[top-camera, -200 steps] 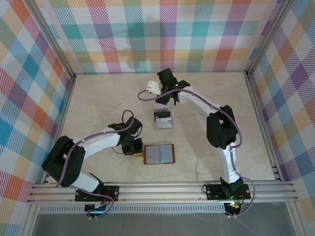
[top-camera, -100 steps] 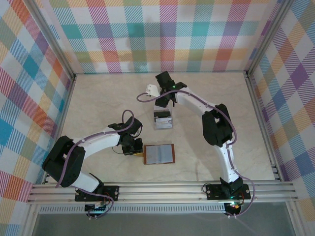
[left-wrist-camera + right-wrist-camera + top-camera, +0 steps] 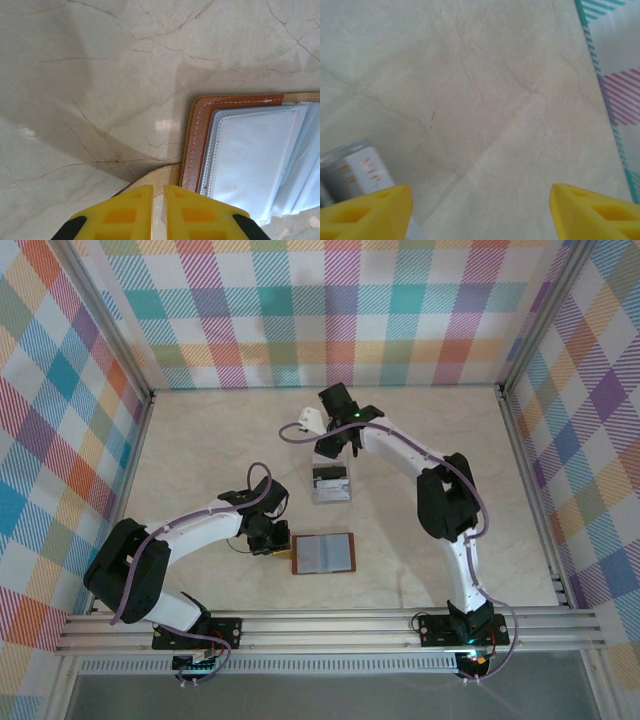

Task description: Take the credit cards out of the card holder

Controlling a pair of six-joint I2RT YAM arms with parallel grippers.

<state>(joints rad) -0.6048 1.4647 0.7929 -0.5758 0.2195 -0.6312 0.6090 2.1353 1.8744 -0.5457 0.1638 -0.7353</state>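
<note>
The card holder (image 3: 322, 553) lies open on the table, brown border around a grey-blue inside. My left gripper (image 3: 277, 540) is at its left edge, shut on the tan strap tab (image 3: 159, 179); the clear pockets (image 3: 250, 155) show just right of the fingers. The credit cards (image 3: 331, 483) lie in a small stack farther back, white and grey with a dark stripe. My right gripper (image 3: 336, 446) hovers over the far end of that stack, open with nothing between its fingertips (image 3: 367, 210). One card's corner (image 3: 350, 170) shows at the lower left of the right wrist view.
Bare marble table (image 3: 200, 450) lies all around. Checked walls (image 3: 320, 310) close in the back and both sides, and a metal rail (image 3: 330, 625) runs along the near edge.
The right arm has shifted slightly above the card stack. The left arm and the card holder have stayed put.
</note>
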